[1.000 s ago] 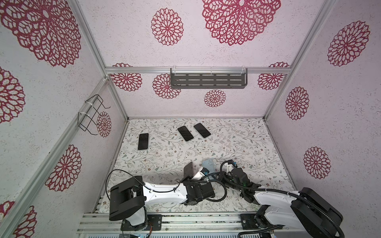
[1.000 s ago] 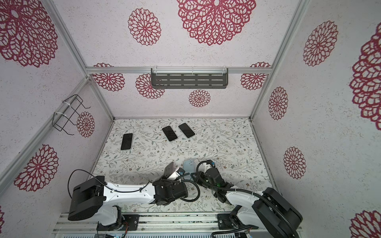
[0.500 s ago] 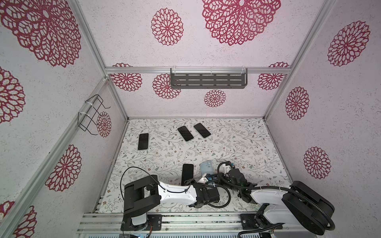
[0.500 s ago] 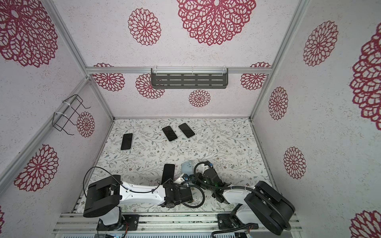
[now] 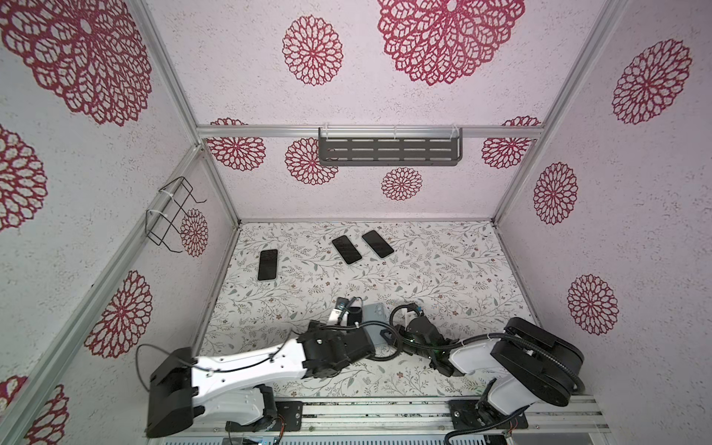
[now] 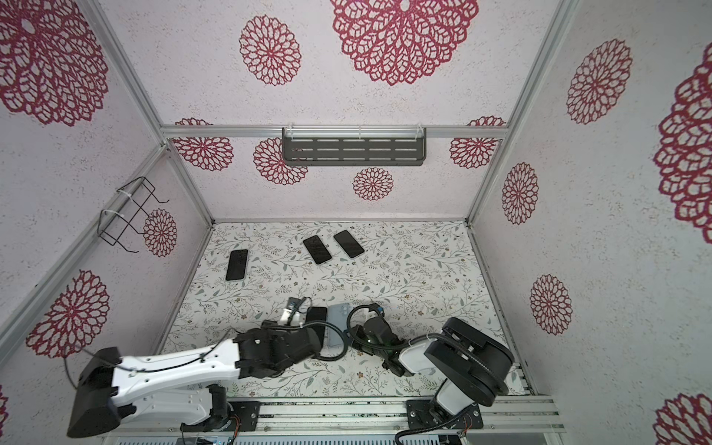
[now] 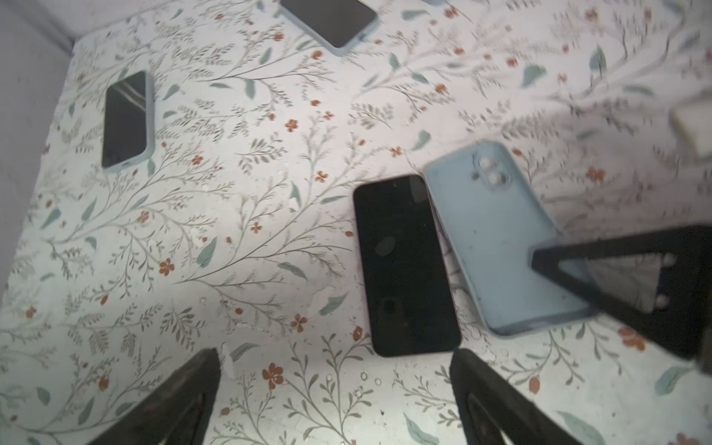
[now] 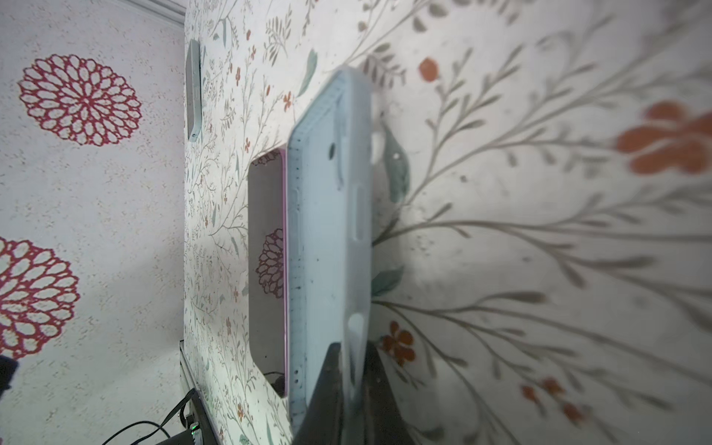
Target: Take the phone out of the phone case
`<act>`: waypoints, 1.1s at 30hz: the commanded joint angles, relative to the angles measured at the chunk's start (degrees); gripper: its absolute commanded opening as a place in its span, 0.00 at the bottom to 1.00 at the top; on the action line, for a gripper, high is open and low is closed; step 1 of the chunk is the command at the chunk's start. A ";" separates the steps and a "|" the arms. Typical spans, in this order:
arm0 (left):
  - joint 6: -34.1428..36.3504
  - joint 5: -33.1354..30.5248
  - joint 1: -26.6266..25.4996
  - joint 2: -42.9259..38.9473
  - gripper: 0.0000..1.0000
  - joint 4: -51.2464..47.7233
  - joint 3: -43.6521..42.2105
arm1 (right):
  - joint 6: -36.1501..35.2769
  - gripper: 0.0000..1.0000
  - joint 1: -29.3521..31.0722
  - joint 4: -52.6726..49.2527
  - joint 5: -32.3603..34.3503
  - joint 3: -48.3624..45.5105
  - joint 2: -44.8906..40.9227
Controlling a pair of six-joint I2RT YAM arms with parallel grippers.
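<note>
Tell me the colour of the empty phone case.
The phone case is pale blue, clearest in the left wrist view.

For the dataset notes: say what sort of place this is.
Probably a purpose-built robot test booth, not a home: patterned wall panels in an aluminium frame, two robot arms on a base rail, and phones laid out on a floral tabletop.

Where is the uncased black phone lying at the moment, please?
In both top views the black phone lies flat near the front middle of the table, just left of the pale blue case, ahead of the open left tool.
</note>
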 commanded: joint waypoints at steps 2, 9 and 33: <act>-5.17 4.20 9.72 -11.25 0.97 -4.28 -2.41 | 2.54 0.00 4.17 3.57 4.80 5.66 5.68; 4.24 10.46 30.98 -20.01 0.97 -6.25 1.78 | 6.95 0.00 11.00 3.28 7.32 20.04 19.14; 25.23 28.59 68.73 10.43 0.97 3.04 18.75 | -2.29 0.99 18.35 -27.81 15.37 28.87 9.31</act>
